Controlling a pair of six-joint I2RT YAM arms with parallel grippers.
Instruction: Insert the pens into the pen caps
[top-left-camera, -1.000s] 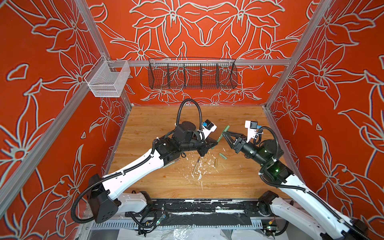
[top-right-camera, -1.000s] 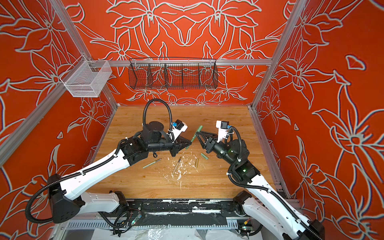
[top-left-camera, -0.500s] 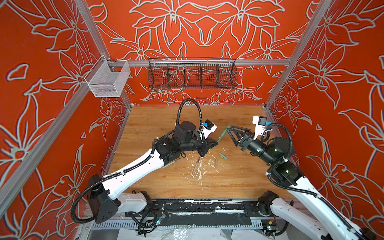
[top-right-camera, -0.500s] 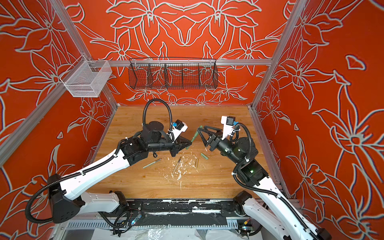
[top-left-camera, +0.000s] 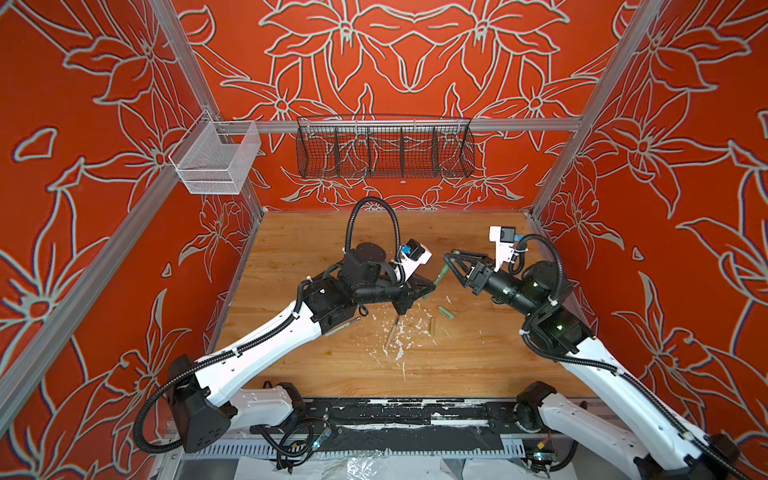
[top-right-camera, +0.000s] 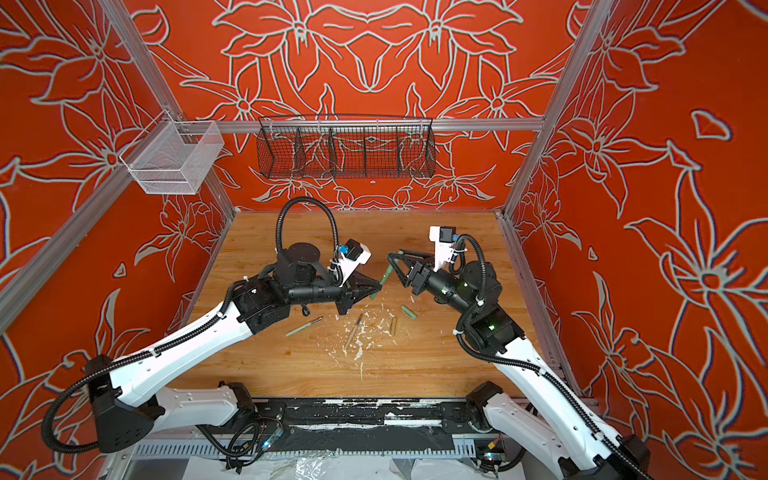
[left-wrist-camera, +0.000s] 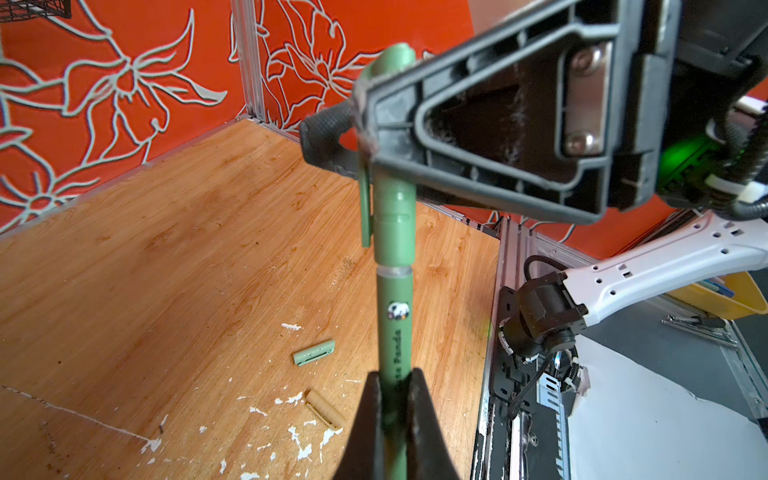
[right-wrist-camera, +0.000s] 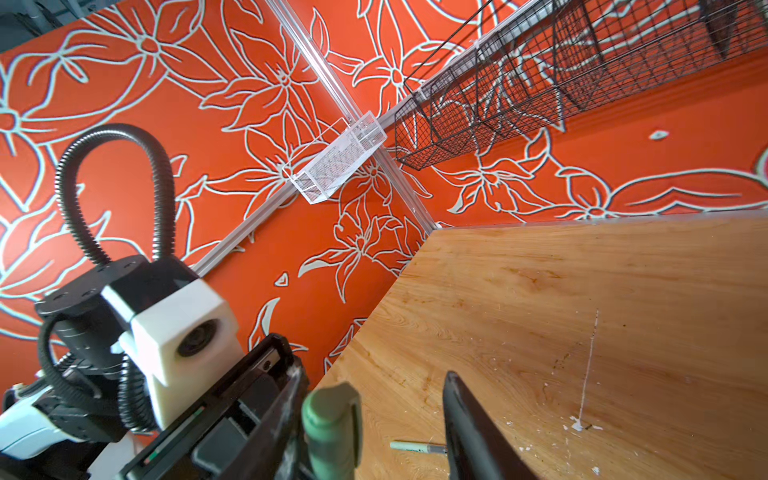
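Left jaws are clamped tight on the barrel of the dark green pen (left-wrist-camera: 395, 324), so most of its length sticks out free toward my other arm. That leaves the writing end exposed for the dark green cap (left-wrist-camera: 394, 208), which sits over it. Right jaws stand apart around that cap, with a gap showing beside one finger (right-wrist-camera: 465, 415), and they grip nothing. I judge the cap pushed home: its lip meets a clear ring on the barrel. The pen hangs tilted above the desk (top-left-camera: 457, 361), between the two arms. It is a slim matte stick with a panda badge and black lettering. On the desk the pale green cap (left-wrist-camera: 314, 352) and tan cap (left-wrist-camera: 326, 409) lie close together among white paint flecks (left-wrist-camera: 291, 326). The tan pen (top-right-camera: 353, 332) and pale green pen (top-right-camera: 303, 326) lie nearby, uncapped.
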